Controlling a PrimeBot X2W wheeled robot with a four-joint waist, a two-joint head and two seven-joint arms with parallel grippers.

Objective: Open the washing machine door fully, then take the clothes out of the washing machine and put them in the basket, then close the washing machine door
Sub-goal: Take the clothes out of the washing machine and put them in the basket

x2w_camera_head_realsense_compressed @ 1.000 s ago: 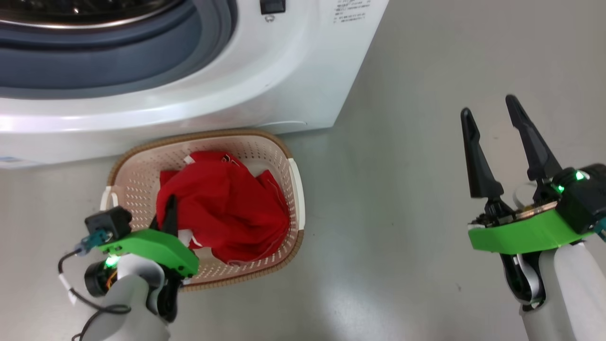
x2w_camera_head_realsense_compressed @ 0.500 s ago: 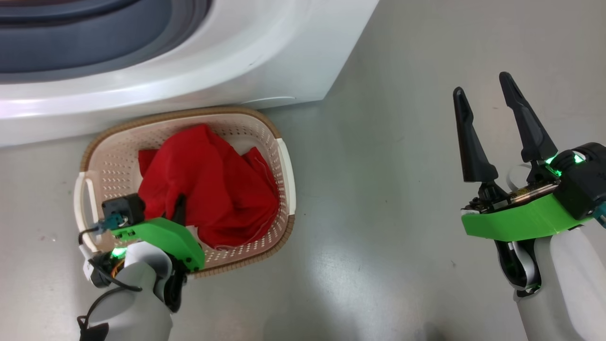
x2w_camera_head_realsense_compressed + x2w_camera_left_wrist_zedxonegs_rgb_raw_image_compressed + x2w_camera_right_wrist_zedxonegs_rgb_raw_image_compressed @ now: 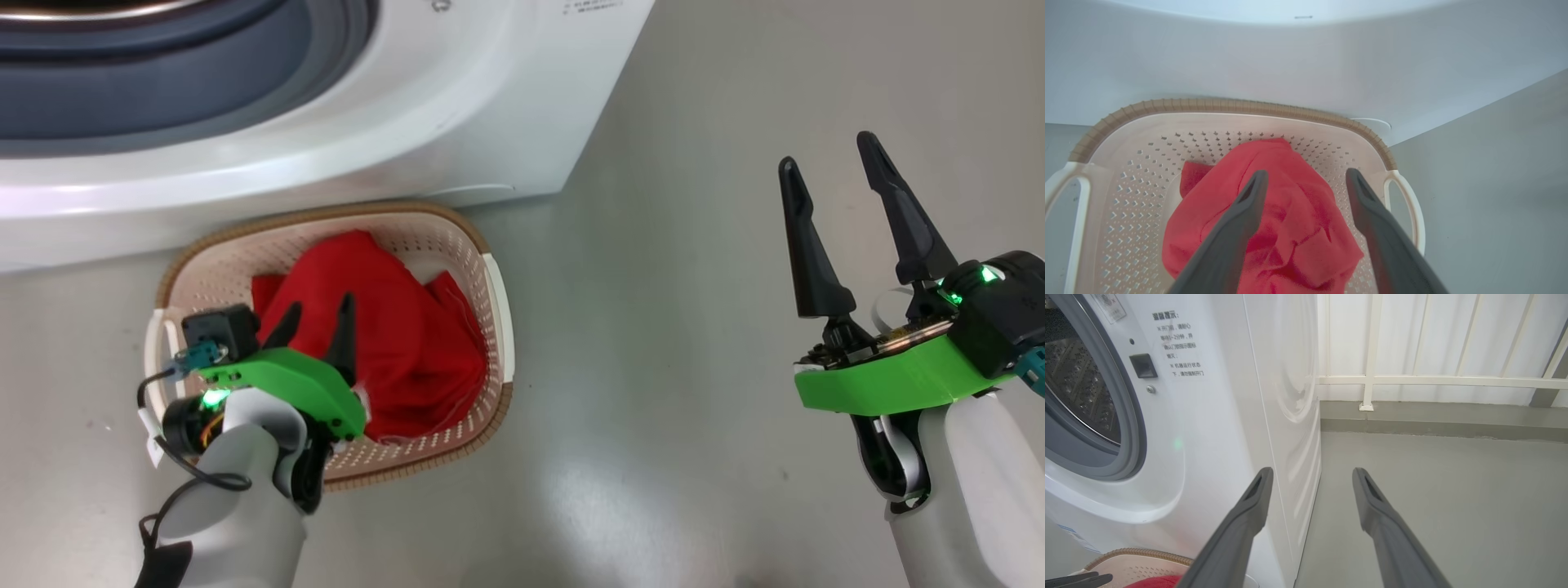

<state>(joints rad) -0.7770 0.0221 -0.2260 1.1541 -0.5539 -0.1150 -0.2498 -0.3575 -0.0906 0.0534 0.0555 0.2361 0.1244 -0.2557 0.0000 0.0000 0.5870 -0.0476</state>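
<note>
The red clothes (image 3: 400, 343) lie heaped in the basket (image 3: 457, 237), clear of its left wall. The basket's long side runs along the washing machine (image 3: 367, 147), just beside it. The left gripper (image 3: 320, 304) hovers over the heap, fingers spread and empty. The right gripper (image 3: 824, 151) stands wide over the floor (image 3: 669, 343), well apart.

red clothes (image 3: 400, 335), cream perforated basket (image 3: 482, 322), white washing machine (image 3: 457, 106)

Each claw has two long, tapering matt-black fingers (image 3: 816, 261) set on a bright green plastic mount (image 3: 890, 384) above a pale grey forearm (image 3: 955, 506). The left claw (image 3: 322, 304), at eight o'clock in the head view, carries a small black box (image 3: 220, 331) with a teal plug (image 3: 196, 357), a looping black cable (image 3: 200, 482) and a glowing green lamp (image 3: 214, 398). The right claw (image 3: 826, 150), at three o'clock, has a black housing (image 3: 1000, 314) with green lights (image 3: 988, 273).
</note>
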